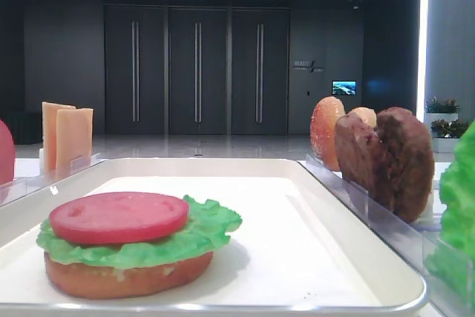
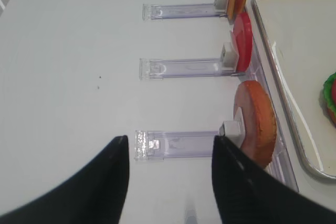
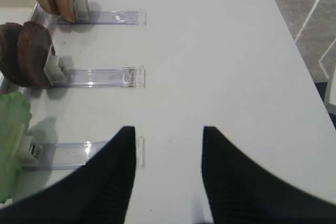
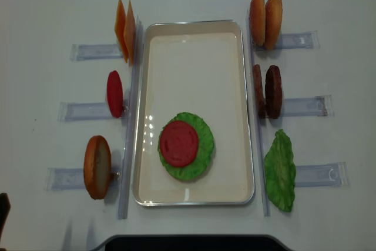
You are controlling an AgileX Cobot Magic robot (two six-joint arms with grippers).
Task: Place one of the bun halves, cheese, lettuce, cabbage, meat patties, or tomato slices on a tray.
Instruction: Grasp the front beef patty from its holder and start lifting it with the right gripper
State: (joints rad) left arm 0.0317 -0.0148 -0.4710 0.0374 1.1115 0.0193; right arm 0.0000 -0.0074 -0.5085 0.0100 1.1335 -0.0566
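Note:
On the white tray (image 4: 194, 69) a tomato slice (image 4: 179, 143) tops lettuce (image 4: 202, 166) on a bun half (image 1: 126, 276). Upright in racks on the left stand cheese (image 4: 124, 30), a tomato slice (image 4: 114, 93) and a bun half (image 4: 97, 167). On the right are two bun halves (image 4: 264, 19), two meat patties (image 4: 267, 91) and lettuce (image 4: 281, 171). No cabbage is in view. My left gripper (image 2: 170, 139) hangs open and empty over the table beside the bun half (image 2: 257, 121). My right gripper (image 3: 169, 129) is open and empty, right of the lettuce (image 3: 10, 140).
Clear plastic racks (image 4: 302, 107) stick out sideways from both long sides of the tray. The table's right edge (image 3: 302, 61) runs close to the right arm, with floor beyond. A dark base (image 4: 188, 242) sits at the near table edge.

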